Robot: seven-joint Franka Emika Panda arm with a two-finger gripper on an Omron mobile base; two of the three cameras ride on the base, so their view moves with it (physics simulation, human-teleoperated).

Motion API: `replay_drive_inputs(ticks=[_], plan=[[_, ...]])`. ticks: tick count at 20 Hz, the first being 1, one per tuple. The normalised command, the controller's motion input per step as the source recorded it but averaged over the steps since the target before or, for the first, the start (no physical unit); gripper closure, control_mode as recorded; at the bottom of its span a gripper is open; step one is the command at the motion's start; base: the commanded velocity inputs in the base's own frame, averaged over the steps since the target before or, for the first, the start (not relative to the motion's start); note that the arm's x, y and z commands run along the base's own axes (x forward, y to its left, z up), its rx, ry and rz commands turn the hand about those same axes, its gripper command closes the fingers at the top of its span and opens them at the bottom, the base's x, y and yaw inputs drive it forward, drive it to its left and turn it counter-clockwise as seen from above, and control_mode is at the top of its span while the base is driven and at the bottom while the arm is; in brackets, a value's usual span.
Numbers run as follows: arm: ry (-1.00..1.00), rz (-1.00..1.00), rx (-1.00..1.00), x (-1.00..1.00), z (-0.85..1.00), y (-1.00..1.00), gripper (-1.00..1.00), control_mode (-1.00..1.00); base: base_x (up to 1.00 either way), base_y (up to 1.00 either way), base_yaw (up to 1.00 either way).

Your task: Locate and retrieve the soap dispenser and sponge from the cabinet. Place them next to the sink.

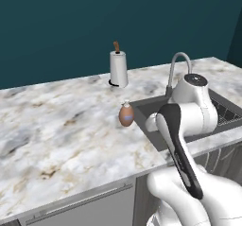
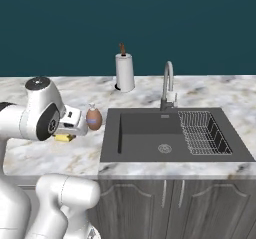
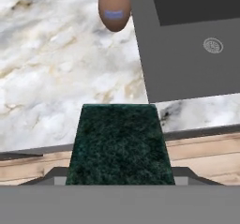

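Two task things are sitting in the frames; the soap dispenser [image 2: 93,118] is standing upright on the marble counter [image 1: 56,130], just beside the left rim of the sink [image 2: 150,148], at centre-left of the right base view; in the left base view it is showing at centre, next to the basin's far left corner; that half of the job is looking done.

Sponge [image 3: 119,143] is filling the lower middle of the hand view, green scouring face toward the lens; in the right base view a yellow sliver of it is peeking out under the gripper [image 2: 67,133], at left of centre, low over the counter and near the bottle; jaws appear to be clenched on it from the sides, though the finger tips themselves are hidden behind the block, so the grasp is my reading rather than a thing seen; whether it is touching the counter I cannot tell.

Handling, as judgement: sponge is likely light and soft, giving under a squeeze, rough on the green face so not prone to slipping; nothing fragile about it; best hold is across the narrow sides near mid-length, as it seems to be now; a light squeeze is enough.

Bottle is the tippy one: bulbous, smooth, narrow pump top; the sponge is wanting a spot on bare marble short of it, to avoid a nudge.

Paper-towel roll [image 1: 118,69] is standing toward the back of the counter, well apart.
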Motion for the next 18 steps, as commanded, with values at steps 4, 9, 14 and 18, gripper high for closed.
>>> replay_drive_inputs(ticks=[4,9,14,18], plan=[[-0.18,0.00,0.01,0.27,-0.42,0.00,1.00,-1.00,0.00,0.00,0.00],[-0.13,0.00,0.00,0.18,-0.47,0.00,1.00,-1.00,0.00,0.00,0.00],[0.01,0.00,0.00,0.04,-0.25,0.00,1.00,-1.00,0.00,0.00,0.00],[0.05,0.00,0.00,0.08,-0.19,0.00,1.00,-1.00,0.00,0.00,0.00]])
